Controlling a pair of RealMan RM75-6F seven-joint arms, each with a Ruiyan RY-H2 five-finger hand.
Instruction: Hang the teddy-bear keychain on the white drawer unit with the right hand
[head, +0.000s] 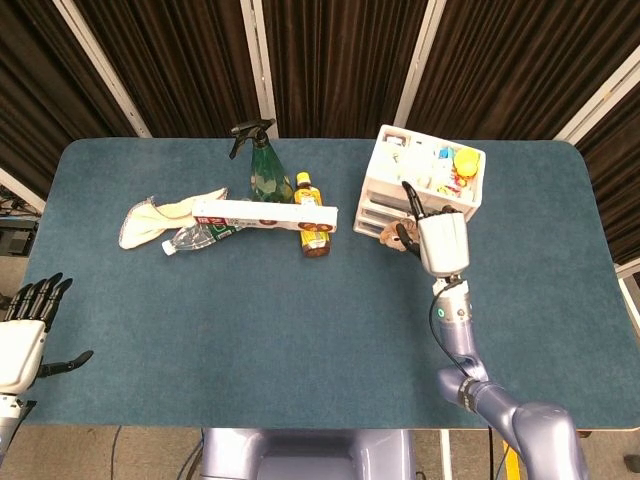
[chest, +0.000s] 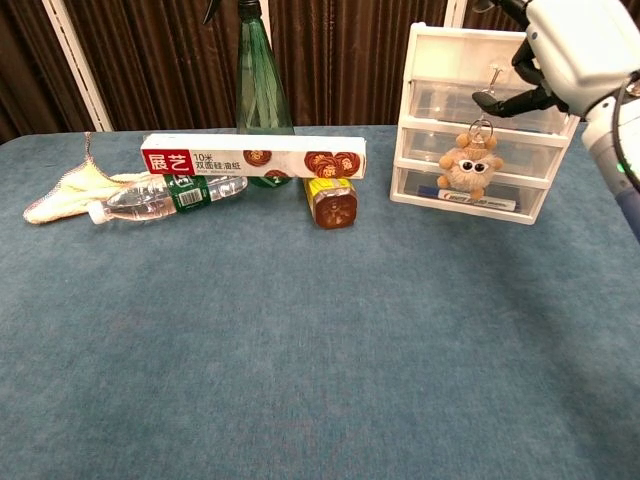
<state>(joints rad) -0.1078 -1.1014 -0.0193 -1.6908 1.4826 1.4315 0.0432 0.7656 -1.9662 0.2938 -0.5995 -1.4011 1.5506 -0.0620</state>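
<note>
The teddy-bear keychain (chest: 468, 168) hangs by its ring from a small metal hook (chest: 489, 82) on the front of the white drawer unit (chest: 430, 42), in front of the middle drawer. My right hand (chest: 578, 45) is raised just right of the hook, fingers apart and holding nothing; its dark fingertips (chest: 512, 100) are close to the hook. In the head view the right hand (head: 442, 240) is in front of the drawer unit (head: 372, 190), with the teddy (head: 391, 234) to its left. My left hand (head: 22, 340) stays at the table's near left edge, fingers spread and empty.
Left of the drawer unit stand a green spray bottle (chest: 258, 80) and a long baking-paper box (chest: 255, 160) lying across an amber bottle (chest: 333, 203) and a plastic water bottle (chest: 165, 197). A cream cloth (chest: 70, 190) lies at the far left. Small items fill the unit's top (head: 440, 165).
</note>
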